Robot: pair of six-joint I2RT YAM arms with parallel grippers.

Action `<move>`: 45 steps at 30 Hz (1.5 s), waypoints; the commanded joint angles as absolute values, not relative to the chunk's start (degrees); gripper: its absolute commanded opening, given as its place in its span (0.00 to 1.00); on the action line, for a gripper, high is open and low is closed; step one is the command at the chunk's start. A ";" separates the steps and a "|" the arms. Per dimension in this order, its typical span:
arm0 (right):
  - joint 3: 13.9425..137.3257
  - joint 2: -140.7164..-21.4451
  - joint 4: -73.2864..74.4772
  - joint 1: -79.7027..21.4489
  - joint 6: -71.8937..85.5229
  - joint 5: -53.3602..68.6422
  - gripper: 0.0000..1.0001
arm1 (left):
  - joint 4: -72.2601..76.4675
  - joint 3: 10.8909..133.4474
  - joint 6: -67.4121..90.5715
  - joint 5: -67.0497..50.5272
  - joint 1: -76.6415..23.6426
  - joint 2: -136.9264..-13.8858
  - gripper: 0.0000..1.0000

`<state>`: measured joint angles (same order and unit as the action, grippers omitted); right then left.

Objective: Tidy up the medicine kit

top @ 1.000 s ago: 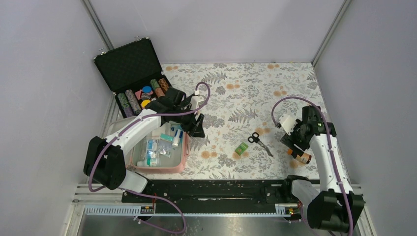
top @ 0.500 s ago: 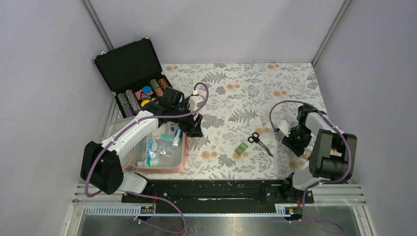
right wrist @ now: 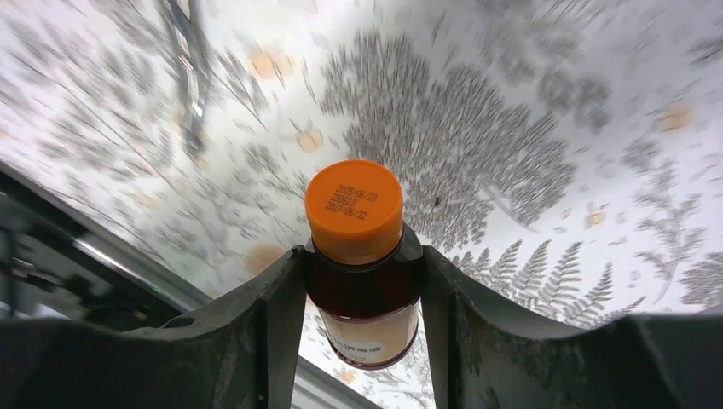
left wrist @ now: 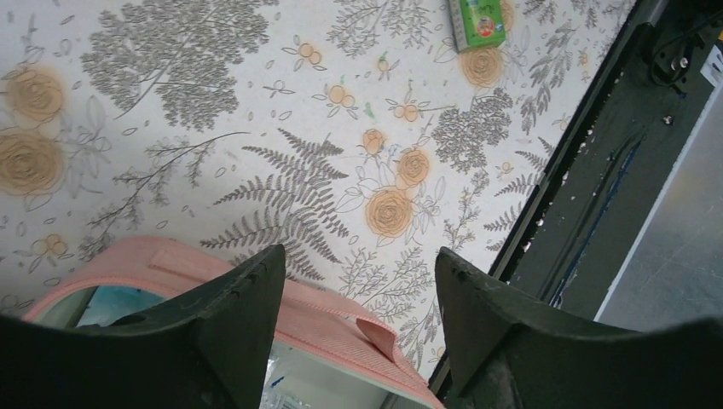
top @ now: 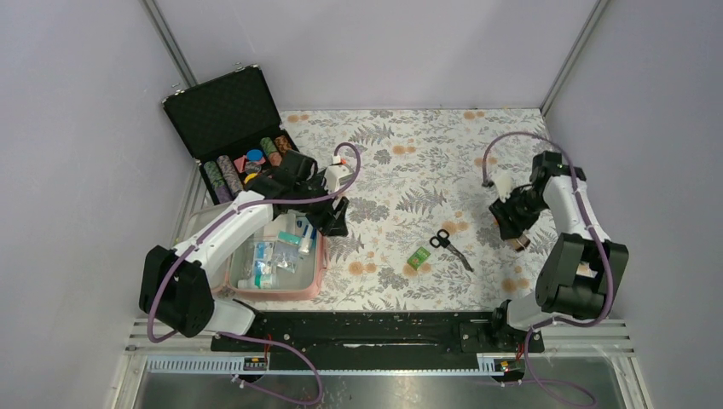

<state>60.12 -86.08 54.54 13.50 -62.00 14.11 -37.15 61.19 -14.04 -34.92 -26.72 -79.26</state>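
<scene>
The medicine kit (top: 318, 271) is a pink pouch lying open at the near left, with packets and small tubes inside. My left gripper (top: 335, 221) hovers open over the pouch's right rim. The left wrist view shows the pink edge (left wrist: 328, 317) below that gripper (left wrist: 358, 266), with nothing between the fingers. My right gripper (top: 516, 232) at the far right is shut on a brown bottle with an orange cap (right wrist: 354, 204). In the right wrist view that gripper (right wrist: 362, 256) presses the bottle's sides and holds it above the mat.
Black-handled scissors (top: 450, 246) and a small green box (top: 418, 257) lie on the floral mat between the arms; the green box (left wrist: 477, 22) also shows in the left wrist view. An open black case of poker chips (top: 228, 136) stands at the back left. A black rail (top: 367, 328) runs along the near edge.
My right gripper closed on the bottle near the front right, lifted it and swung it farther back. The left arm has barely moved.
</scene>
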 commanded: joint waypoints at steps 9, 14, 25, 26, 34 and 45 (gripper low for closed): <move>76.68 -77.09 57.21 -15.05 -35.65 39.95 0.31 | -43.14 69.16 -16.94 -26.51 -14.11 -72.66 0.65; 83.36 -81.61 48.66 -30.05 -23.70 42.11 0.29 | -47.32 66.51 -16.58 -14.99 -11.85 -67.01 0.67; 89.39 -91.19 31.69 -42.83 -8.32 41.22 0.28 | -57.41 55.50 -21.31 -5.86 -6.23 -61.55 0.69; 89.81 -92.02 31.12 -43.86 -8.05 41.28 0.29 | -57.05 55.57 -20.80 -3.87 -4.98 -61.32 0.69; 99.15 -103.56 30.06 -54.43 -8.92 39.31 0.29 | -56.59 63.15 -7.77 -16.19 14.38 -64.70 0.69; 124.75 -126.45 40.90 -63.98 -15.45 29.89 0.27 | -51.47 63.10 -3.97 -25.49 26.38 -60.37 0.70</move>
